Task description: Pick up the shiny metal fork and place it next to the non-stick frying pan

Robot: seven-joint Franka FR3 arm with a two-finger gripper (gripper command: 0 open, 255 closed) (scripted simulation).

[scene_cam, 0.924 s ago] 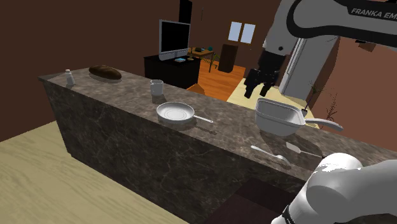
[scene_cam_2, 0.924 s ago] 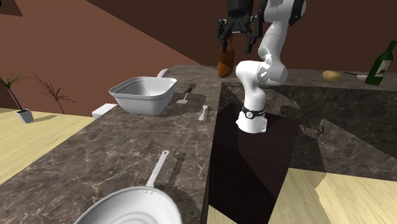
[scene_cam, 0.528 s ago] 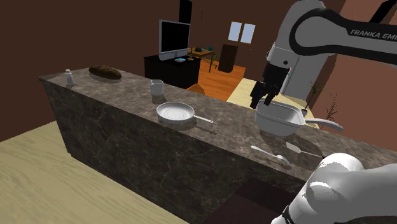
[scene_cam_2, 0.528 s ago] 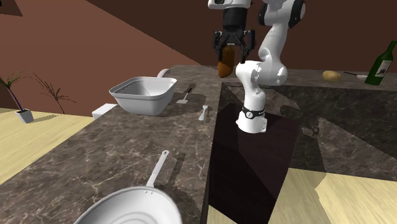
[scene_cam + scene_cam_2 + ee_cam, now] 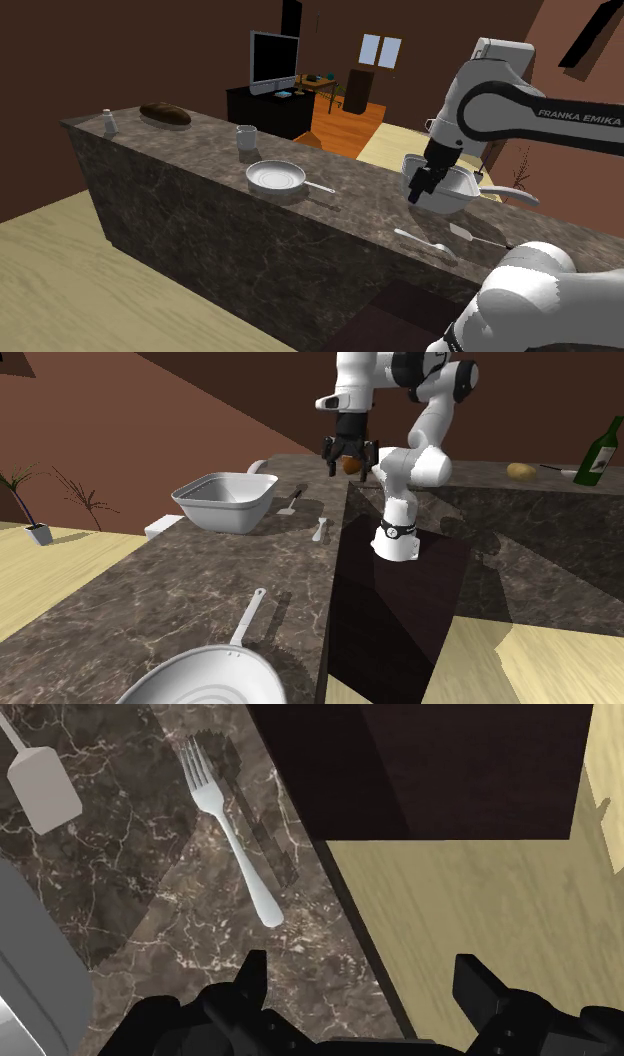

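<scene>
Fingers of the all-black two-finger gripper (image 5: pixel 360 979) are seen standing wide apart, with nothing clasped between them. Beneath them, the edge of the dark marbled countertop (image 5: pixel 150 904) and a pale wooden floor (image 5: pixel 480 884) are shown. The slim silver-grey fork (image 5: pixel 232 829) is laid flat on the countertop near that edge, untouched, close to a grey flat spatula (image 5: pixel 40 784). The round white long-handled frying pan (image 5: pixel 277 178) is placed well apart from the fork, toward the shoulder view's left, left of a white square basin (image 5: pixel 458 178).
</scene>
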